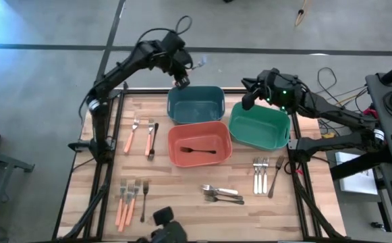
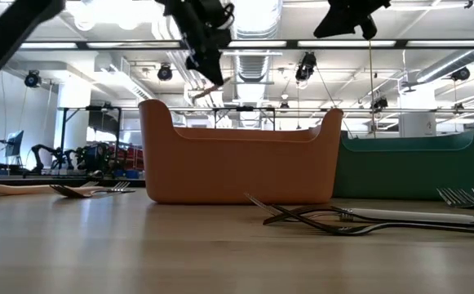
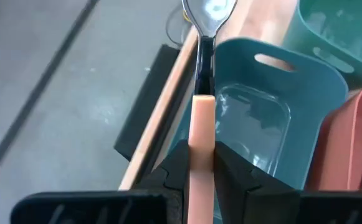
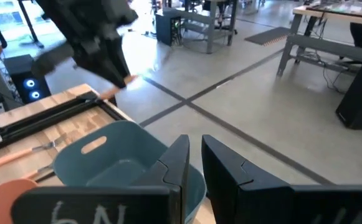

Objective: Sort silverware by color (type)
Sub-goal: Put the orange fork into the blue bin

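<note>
We are barely beginning: our left gripper [image 3: 200,171] is pinching an orange-handled spoon [image 3: 202,118] over the teal bin [image 1: 196,103]; most silverware [image 1: 129,199] is still lying on the counter [image 1: 182,216].

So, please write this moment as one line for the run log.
left end effector: holding orange-handled spoon above teal bin | right end effector: empty, above green bin

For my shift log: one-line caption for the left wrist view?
Left gripper shut on an orange-handled spoon, held over the far rim of the teal bin, orange-red bin alongside.
</note>
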Controlling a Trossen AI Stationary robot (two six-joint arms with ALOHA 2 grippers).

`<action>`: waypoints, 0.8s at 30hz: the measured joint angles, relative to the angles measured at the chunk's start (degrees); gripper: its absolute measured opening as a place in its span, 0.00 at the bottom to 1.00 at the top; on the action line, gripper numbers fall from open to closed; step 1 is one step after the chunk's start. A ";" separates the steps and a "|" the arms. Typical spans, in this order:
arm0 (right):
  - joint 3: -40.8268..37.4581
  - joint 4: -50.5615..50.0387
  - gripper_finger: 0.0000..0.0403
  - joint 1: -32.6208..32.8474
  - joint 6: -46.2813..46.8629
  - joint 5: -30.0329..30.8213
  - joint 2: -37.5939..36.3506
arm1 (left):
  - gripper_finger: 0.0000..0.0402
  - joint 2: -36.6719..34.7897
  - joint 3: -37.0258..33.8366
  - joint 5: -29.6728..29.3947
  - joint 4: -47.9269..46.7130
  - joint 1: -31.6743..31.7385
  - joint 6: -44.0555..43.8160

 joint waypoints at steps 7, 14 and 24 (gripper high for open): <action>0.00 -0.44 0.09 -0.15 0.06 0.02 -0.14 | 0.08 7.10 4.19 0.96 -6.97 -1.55 2.80; 0.00 -1.72 0.09 -0.15 0.09 0.00 0.79 | 0.08 12.85 3.91 1.00 -8.95 -4.51 4.45; 0.00 -1.76 0.09 -0.15 0.52 -0.03 0.83 | 0.08 17.75 3.86 -2.73 -12.02 -6.34 13.63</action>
